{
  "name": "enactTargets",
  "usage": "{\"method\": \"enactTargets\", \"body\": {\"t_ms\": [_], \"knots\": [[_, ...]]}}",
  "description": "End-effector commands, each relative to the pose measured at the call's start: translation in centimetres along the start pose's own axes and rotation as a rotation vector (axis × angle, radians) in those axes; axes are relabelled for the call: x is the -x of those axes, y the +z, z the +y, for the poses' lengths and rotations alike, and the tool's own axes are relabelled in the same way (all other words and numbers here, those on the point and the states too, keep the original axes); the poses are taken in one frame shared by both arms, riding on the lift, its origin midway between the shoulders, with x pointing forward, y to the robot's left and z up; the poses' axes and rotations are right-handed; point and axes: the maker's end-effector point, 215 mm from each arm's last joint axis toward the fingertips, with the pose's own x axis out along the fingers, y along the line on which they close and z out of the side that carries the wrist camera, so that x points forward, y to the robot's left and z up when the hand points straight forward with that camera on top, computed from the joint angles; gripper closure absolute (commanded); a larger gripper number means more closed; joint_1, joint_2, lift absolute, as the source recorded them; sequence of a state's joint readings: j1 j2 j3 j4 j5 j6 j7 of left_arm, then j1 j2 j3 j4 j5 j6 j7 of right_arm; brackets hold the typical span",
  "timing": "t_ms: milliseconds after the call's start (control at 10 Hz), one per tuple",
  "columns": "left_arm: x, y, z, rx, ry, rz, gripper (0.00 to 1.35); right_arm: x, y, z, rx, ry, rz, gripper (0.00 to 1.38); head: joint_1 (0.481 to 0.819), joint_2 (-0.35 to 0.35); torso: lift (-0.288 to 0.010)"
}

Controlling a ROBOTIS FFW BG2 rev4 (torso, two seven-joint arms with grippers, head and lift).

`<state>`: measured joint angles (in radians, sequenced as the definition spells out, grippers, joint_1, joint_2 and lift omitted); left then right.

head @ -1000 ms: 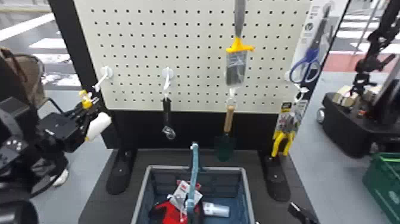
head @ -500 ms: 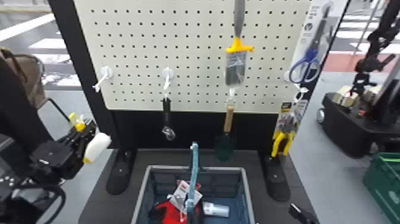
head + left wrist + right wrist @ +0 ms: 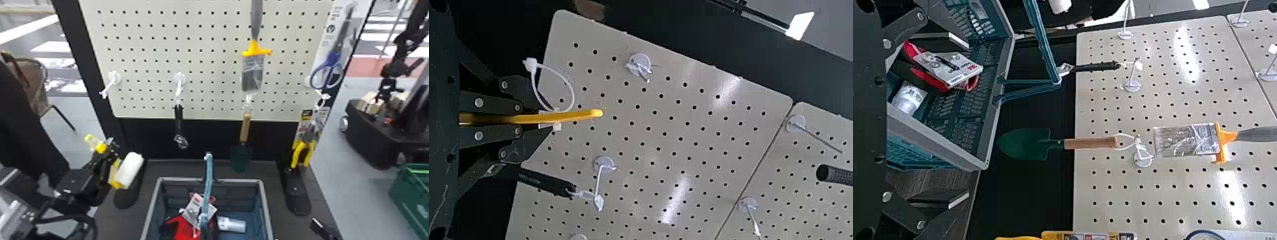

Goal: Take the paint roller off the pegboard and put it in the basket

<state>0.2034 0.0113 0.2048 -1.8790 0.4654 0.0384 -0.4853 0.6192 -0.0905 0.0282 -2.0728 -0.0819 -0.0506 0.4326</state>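
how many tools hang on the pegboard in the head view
5. Wrench left of centre; paintbrush above trowel, right of centre; scissors above pliers at the far right.

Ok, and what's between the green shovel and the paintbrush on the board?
A white hook, with the green shovel hanging from it by a loop, just under the paintbrush. The right wrist view shows it.

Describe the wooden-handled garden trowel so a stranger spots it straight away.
Find the big cream pegboard full of small holes. Below the wide flat paintbrush with the yellow collar, the garden trowel hangs from a white hook, its pointed dark green blade down. Its brown wooden handle sets it apart from the black-handled wrench and yellow-handled pliers on either side.
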Motion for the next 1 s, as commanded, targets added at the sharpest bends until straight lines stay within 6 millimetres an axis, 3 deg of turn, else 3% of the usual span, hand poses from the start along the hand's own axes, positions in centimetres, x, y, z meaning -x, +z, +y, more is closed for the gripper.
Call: {"method": "enactTargets", "body": {"t_ms": [0, 400, 900], "knots": [[-0.1, -1.0, -0.8, 0.082, -0.007, 0.012, 1.22, 0.0, -0.1, -0.1, -0.002, -0.002, 0.002, 0.25, 0.549, 0.0, -0.1], [-0.4, -4.3, -3.2, 0.191, -0.028, 0.059, 1.22, 0.0, -0.2, 0.0, -0.006, -0.002, 0.003, 0.25, 0.549, 0.0, -0.1], [-1.2, -10.3, -7.9, 0.313, -0.091, 0.134, 1.22, -0.1, 0.0, 0.0, -0.007, -0.002, -0.003, 0.25, 0.549, 0.0, -0.1]]}}
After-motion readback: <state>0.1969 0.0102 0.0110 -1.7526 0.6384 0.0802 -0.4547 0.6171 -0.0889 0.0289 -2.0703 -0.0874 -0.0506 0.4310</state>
